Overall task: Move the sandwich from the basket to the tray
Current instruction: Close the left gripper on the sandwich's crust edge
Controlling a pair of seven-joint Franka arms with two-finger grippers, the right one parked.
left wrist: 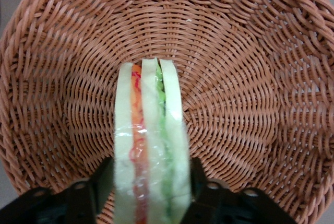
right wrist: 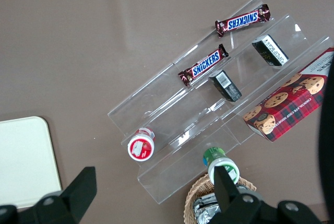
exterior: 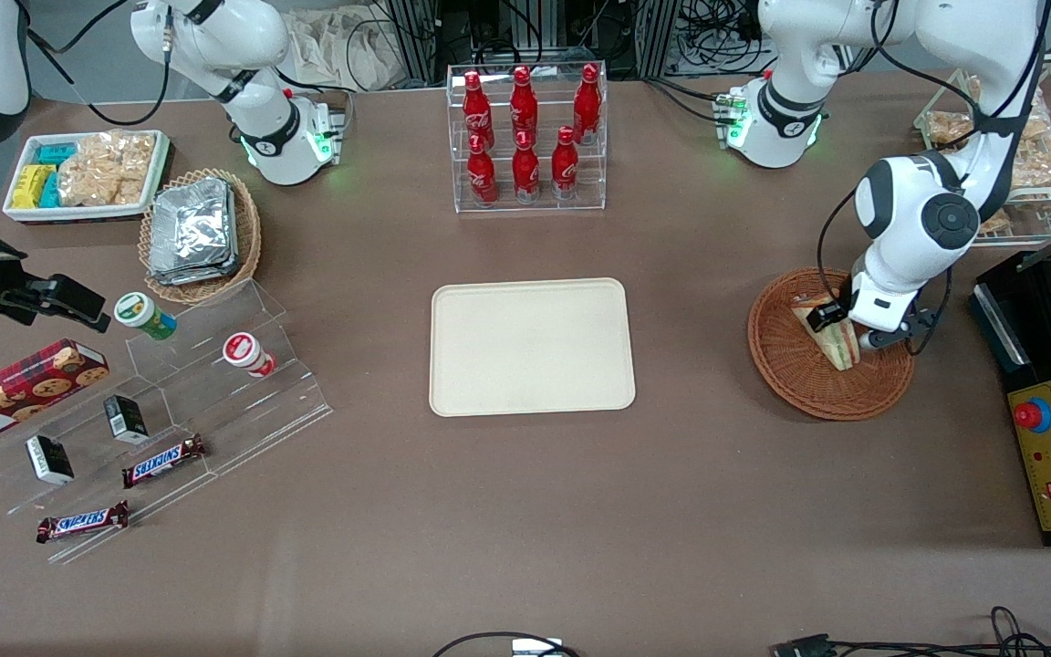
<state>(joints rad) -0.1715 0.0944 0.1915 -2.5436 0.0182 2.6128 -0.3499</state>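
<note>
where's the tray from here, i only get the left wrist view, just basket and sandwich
Observer: The cream tray lies flat mid-table, well toward the parked arm's end from the wicker basket, with bare table between them.
Operator: anything on it
Observer: Nothing; its whole surface shows bare in the front view.
Operator: where's the gripper sitting in the basket
Observer: The gripper is over the basket's middle, its fingers either side of the sandwich, which stands on edge inside.
Operator: anything tall near the tray
Observer: A clear rack of red cola bottles stands farther from the front camera than the tray.
</note>
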